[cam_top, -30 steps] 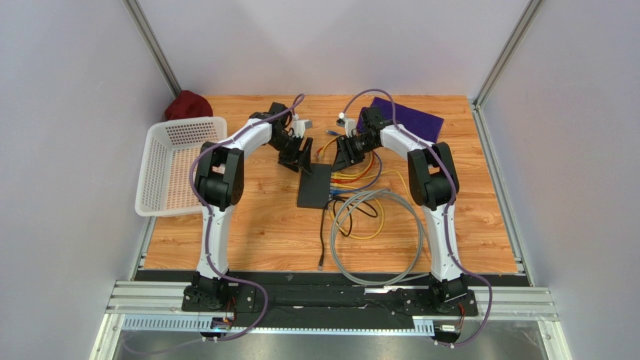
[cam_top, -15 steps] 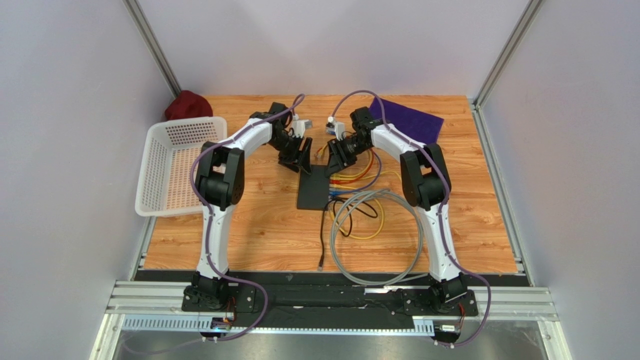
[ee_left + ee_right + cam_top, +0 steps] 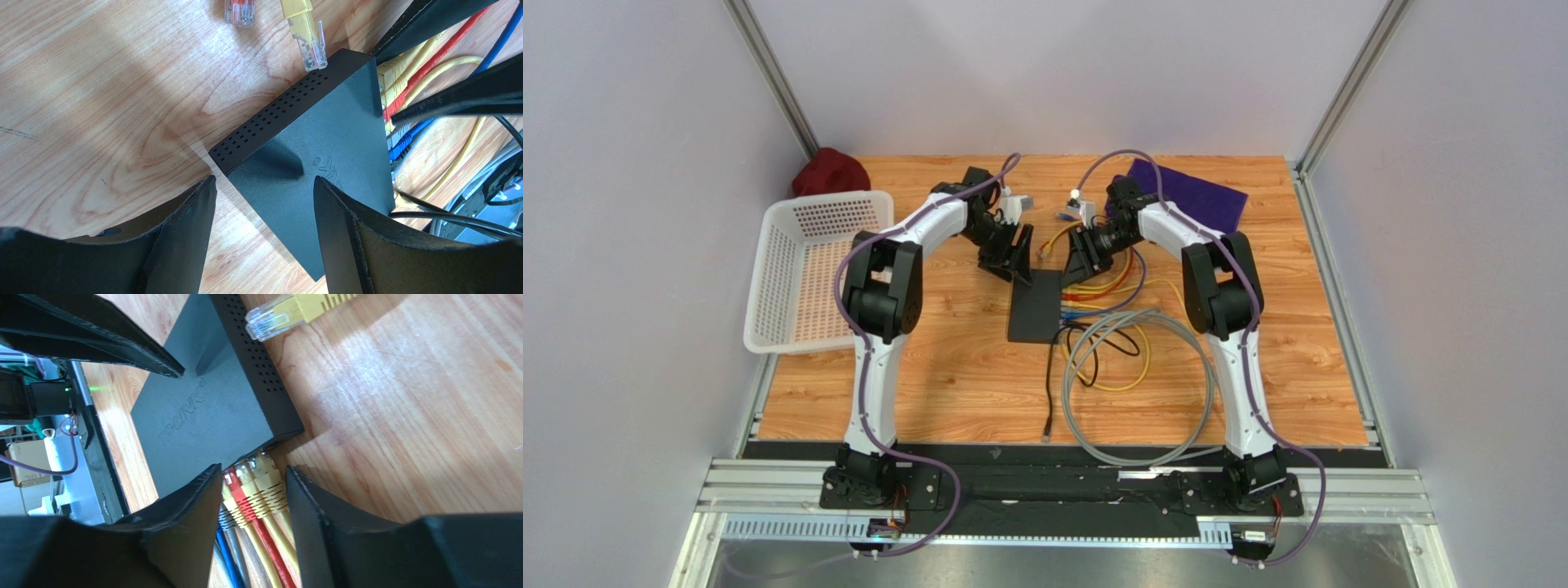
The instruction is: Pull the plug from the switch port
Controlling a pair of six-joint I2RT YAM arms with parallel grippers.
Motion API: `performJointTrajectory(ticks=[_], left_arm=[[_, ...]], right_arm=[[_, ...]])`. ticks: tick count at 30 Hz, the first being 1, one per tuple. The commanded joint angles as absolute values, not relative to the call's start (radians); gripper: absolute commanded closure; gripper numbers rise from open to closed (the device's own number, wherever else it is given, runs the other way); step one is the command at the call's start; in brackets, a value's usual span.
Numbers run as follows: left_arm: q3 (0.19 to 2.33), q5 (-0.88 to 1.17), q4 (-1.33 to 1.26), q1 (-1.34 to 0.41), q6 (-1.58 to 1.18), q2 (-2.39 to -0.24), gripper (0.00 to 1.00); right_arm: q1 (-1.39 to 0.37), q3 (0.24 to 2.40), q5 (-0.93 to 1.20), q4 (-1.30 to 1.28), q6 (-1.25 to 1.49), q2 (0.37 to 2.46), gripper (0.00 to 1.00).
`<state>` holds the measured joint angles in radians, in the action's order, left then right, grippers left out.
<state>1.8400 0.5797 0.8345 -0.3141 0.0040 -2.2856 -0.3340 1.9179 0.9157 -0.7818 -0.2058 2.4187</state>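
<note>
The switch (image 3: 1036, 304) is a flat black box in the middle of the table, also seen in the left wrist view (image 3: 319, 141) and the right wrist view (image 3: 202, 410). Yellow, red, blue and grey plugs (image 3: 270, 478) sit in the ports on its right side. My right gripper (image 3: 253, 468) is open, its fingers straddling the yellow and red plugs just behind the ports, close on both sides. My left gripper (image 3: 264, 180) is open above the switch's far left corner, holding nothing. From above, both grippers, left (image 3: 1017, 260) and right (image 3: 1084, 261), flank the switch's far end.
A loose yellow plug (image 3: 305, 33) and a loose orange one (image 3: 239, 11) lie beyond the switch. A grey cable coil (image 3: 1136, 386) and yellow loops lie to the near right. A white mesh basket (image 3: 817, 270) stands at the left. A purple cloth (image 3: 1192, 190) lies at the back right.
My right gripper swung a little to the left and has come back to nearly where it was. The left arm and the switch have not moved.
</note>
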Motion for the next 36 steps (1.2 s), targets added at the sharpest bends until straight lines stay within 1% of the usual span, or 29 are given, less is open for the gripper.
performJointTrajectory(ticks=[1, 6, 10, 13, 15, 20, 27, 31, 32, 34, 35, 36], left_arm=[[1.861, 0.581, 0.844, -0.321, 0.020, -2.318, 0.31], [1.859, 0.581, 0.844, -0.321, 0.021, -2.318, 0.31], [1.859, 0.583, 0.842, -0.321, 0.023, -2.316, 0.31], [1.859, 0.581, 0.842, -0.324, 0.025, -2.318, 0.31], [1.862, 0.580, 0.841, -0.325, 0.031, -2.316, 0.31], [1.865, 0.572, 0.842, -0.327, 0.034, -2.318, 0.30], [1.868, 0.552, 0.853, -0.324, 0.054, -2.289, 0.31], [1.847, 0.561, 0.838, -0.302, 0.055, -2.212, 0.30], [1.842, 0.555, 0.828, -0.298, 0.055, -2.174, 0.28], [1.816, 0.554, 0.821, -0.288, 0.061, -2.129, 0.27], [1.803, 0.567, 0.809, -0.287, 0.066, -2.090, 0.27], [1.777, 0.575, 0.807, -0.287, 0.072, -2.073, 0.27]], right_arm=[[-0.334, 1.894, 0.799, -0.827, -0.213, 2.480, 0.53], [-0.339, 1.896, 0.772, -0.815, -0.201, 2.485, 0.62], [-0.342, 1.905, 0.767, -0.813, -0.196, 2.496, 0.63], [-0.345, 1.904, 0.761, -0.810, -0.201, 2.493, 0.72], [-0.348, 1.898, 0.752, -0.808, -0.204, 2.487, 0.82], [-0.356, 1.891, 0.741, -0.811, -0.221, 2.480, 1.00], [-0.364, 1.876, 0.703, -0.804, -0.219, 2.467, 1.00], [-0.360, 1.875, 0.704, -0.798, -0.216, 2.461, 1.00], [-0.357, 1.873, 0.706, -0.796, -0.215, 2.453, 1.00], [-0.342, 1.873, 0.729, -0.796, -0.204, 2.445, 0.89], [-0.334, 1.875, 0.742, -0.798, -0.196, 2.441, 0.73], [-0.319, 1.878, 0.758, -0.798, -0.187, 2.439, 0.66]])
